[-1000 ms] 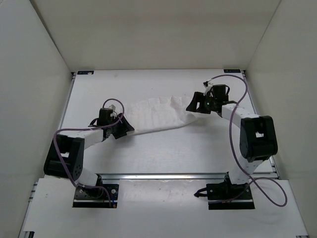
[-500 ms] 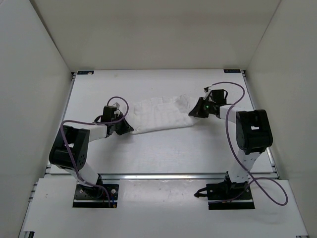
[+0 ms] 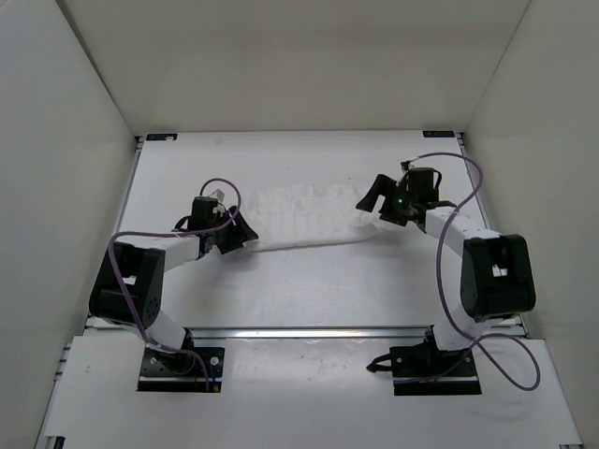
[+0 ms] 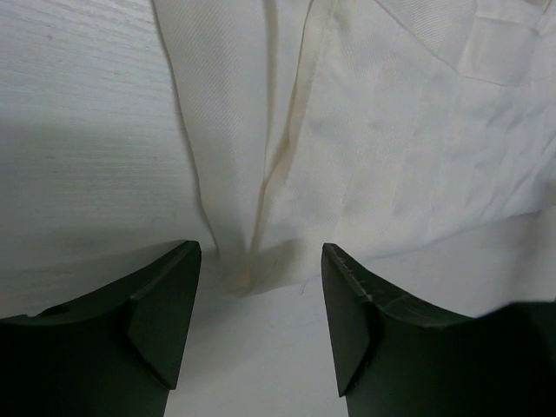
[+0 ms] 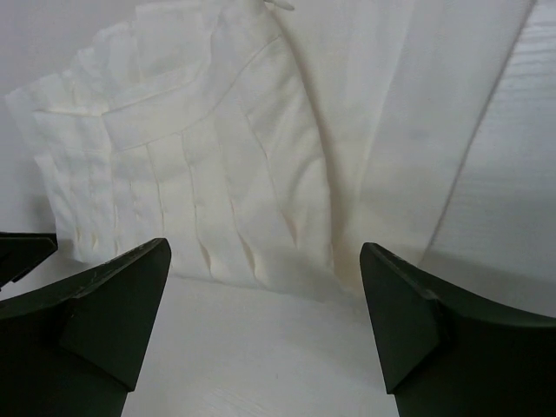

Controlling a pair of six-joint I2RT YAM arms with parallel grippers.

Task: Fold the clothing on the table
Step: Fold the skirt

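Top view: the clothing (image 3: 304, 217) lies as a rumpled band across the middle of the table (image 3: 309, 290), running from 9 to 3 o'clock. I've got the left gripper (image 3: 239, 230) at its 9 o'clock end and the right gripper (image 3: 371, 200) at its 3 o'clock end. On the left wrist view the fingers (image 4: 165, 321) stand apart, pinching nothing; a creased edge of cloth runs down into the gap between the tips. On the right wrist view the fingers (image 5: 113, 321) are spread wide, holding nothing. The pleated cloth lies flat at 12 o'clock, near hem about level with the tips.
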